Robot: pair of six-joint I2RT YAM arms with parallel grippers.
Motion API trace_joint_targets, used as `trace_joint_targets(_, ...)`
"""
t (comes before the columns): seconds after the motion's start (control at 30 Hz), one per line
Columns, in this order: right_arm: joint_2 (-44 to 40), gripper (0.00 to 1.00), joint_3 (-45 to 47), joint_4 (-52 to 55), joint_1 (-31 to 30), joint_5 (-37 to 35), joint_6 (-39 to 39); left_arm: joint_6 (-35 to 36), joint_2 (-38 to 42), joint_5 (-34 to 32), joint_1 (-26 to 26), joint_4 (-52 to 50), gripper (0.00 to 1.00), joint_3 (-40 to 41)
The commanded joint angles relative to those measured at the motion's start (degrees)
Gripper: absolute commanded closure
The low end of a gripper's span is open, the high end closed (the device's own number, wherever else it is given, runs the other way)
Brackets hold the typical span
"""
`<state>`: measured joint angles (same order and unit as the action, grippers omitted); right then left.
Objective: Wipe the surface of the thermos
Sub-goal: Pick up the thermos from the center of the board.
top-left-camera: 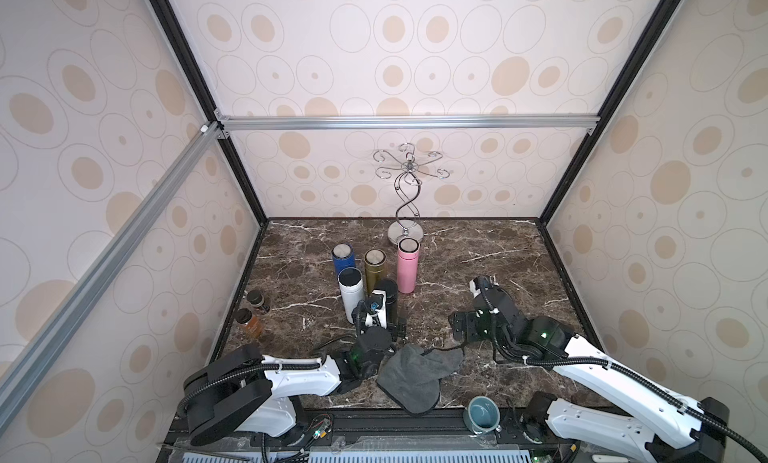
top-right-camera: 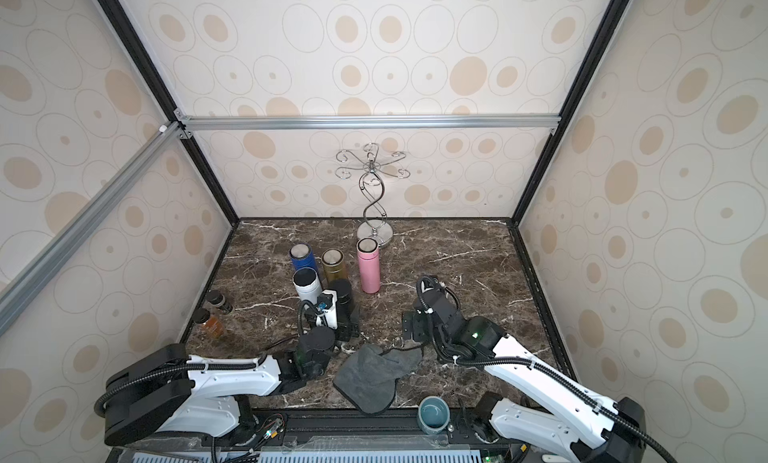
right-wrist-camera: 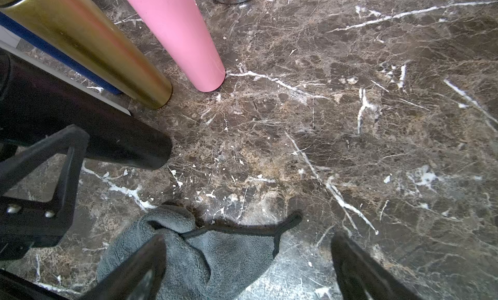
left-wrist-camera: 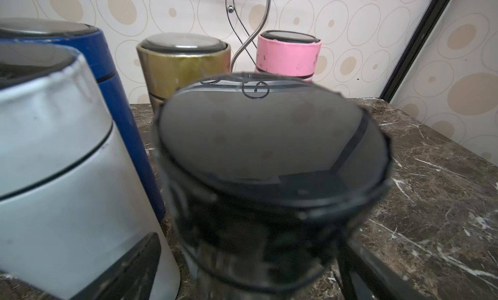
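Five thermoses stand in a cluster left of the table's middle. The black thermos (top-left-camera: 388,292) (left-wrist-camera: 269,150) is the nearest one. My left gripper (top-left-camera: 390,319) (left-wrist-camera: 245,271) is open, with a finger on each side of the black thermos's body; table shows between one finger and the thermos. A grey cloth (top-left-camera: 415,373) (right-wrist-camera: 210,258) lies crumpled near the front edge. My right gripper (top-left-camera: 457,327) (right-wrist-camera: 248,271) is open and holds nothing. It hangs high over the cloth's far right corner, one finger (right-wrist-camera: 134,271) above the cloth and the other above bare marble.
The white thermos (top-left-camera: 351,292), blue thermos (top-left-camera: 343,259), gold thermos (top-left-camera: 375,265) and pink thermos (top-left-camera: 407,269) crowd the black one. A chrome hook stand (top-left-camera: 405,199) is at the back. Two spice jars (top-left-camera: 253,311) sit far left, and a teal cup (top-left-camera: 482,413) on the front rail.
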<state>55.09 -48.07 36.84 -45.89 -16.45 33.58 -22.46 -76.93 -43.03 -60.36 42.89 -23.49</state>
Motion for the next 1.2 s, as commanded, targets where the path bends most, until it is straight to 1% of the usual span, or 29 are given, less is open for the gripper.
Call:
trace_joint_targets(0.0,-1.03,0.03,1.1,0.85,0.27,-0.86,0.58,0.22,-0.71,-2.16,0.66,3.64,0.0,-0.91)
trace_joint_targets(0.5,-2.18,0.03,1.78,0.87,0.36,-0.85,1.29,1.17,-5.91,-2.82,1.38,9.17,0.03,-1.78)
trace_joint_targets(0.83,-2.46,0.05,1.68,1.46,0.53,-1.0,1.83,1.59,-9.82,-3.51,1.89,15.12,0.04,-1.28)
trace_joint_targets(1.17,-3.41,0.07,1.71,2.54,0.54,-0.87,2.18,4.93,-11.62,-3.82,2.7,21.34,0.07,0.01)
